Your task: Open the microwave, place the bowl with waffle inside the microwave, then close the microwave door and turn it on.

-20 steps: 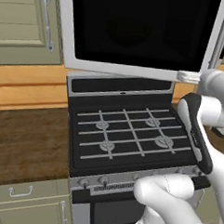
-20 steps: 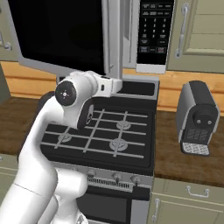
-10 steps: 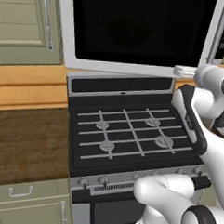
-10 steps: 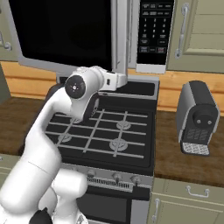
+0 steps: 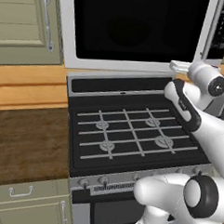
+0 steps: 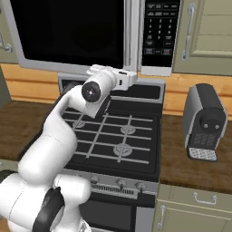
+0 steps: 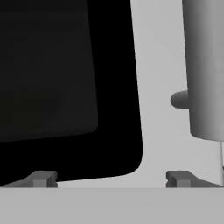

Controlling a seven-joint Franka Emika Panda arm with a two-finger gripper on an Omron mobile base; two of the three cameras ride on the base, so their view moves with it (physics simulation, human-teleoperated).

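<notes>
Two-finger gripper (image 7: 111,179), jaws spread wide and empty, faces the lower corner of the silver-framed, black-glass microwave door (image 7: 70,78), apparently pushing it shut beside its vertical silver bar handle (image 7: 204,65).

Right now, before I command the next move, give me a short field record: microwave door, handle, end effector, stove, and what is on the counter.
microwave door: looks nearly shut, black glass window facing the robot
door handle: vertical silver bar, right of the window in the hand view, not gripped
end effector: open, close to the door's lower corner, holding nothing
gas stove: below the microwave, grates bare
keypad panel: right of the door
counter right of stove: small grey appliance
</notes>
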